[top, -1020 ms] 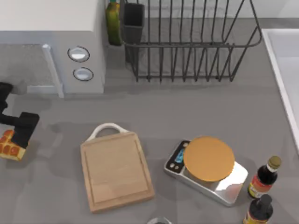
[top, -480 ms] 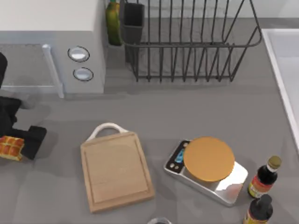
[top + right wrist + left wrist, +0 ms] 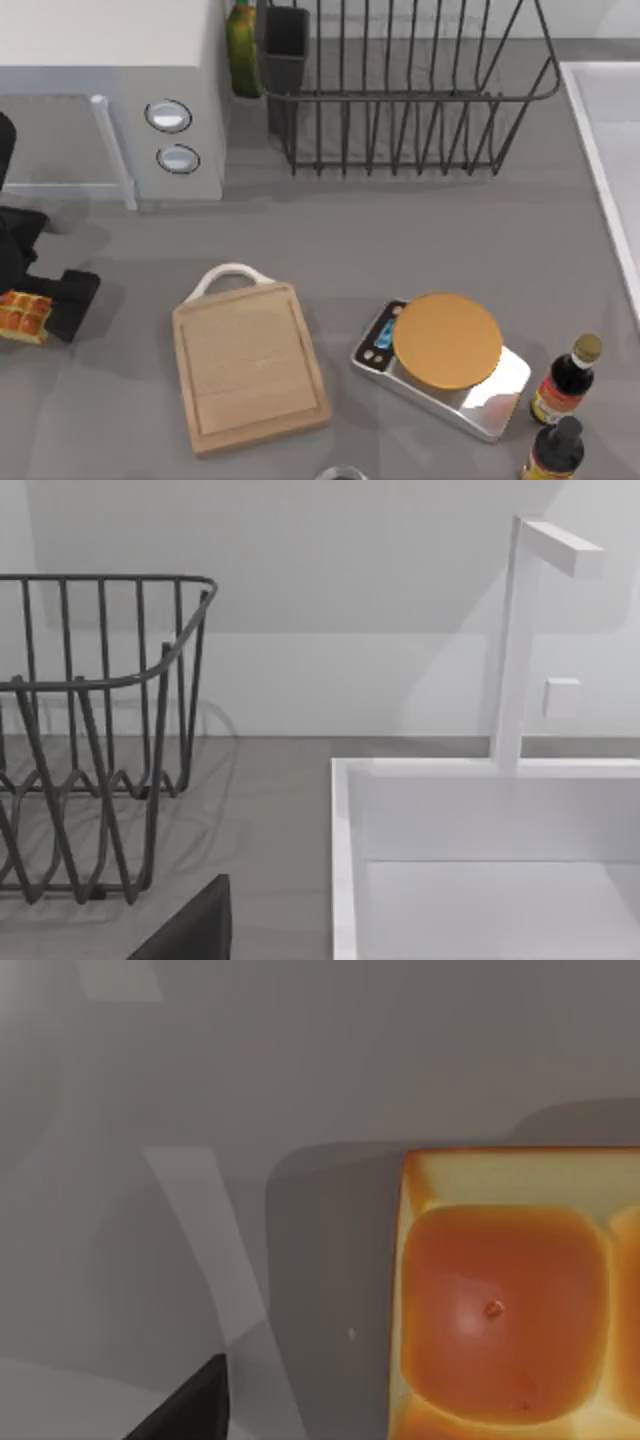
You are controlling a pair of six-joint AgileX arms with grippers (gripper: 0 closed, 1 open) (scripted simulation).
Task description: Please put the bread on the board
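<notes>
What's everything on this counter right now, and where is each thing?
bread: one, golden-orange, far left edge of the table, at the left tool
board: one, light wood with white loop handle, centre-left, nothing on it
scale: one, silver with round orange top, right of the board
sauce bottles: two, dark with labels, lower right corner
microwave: one, white, upper left
green bottle: one, beside the microwave
dish rack: one, dark wire, top centre
sink: one, white with a white tap, right edge
left tool: one, black, at the bread on the far left
right tool: one, black, facing the rack and sink
</notes>
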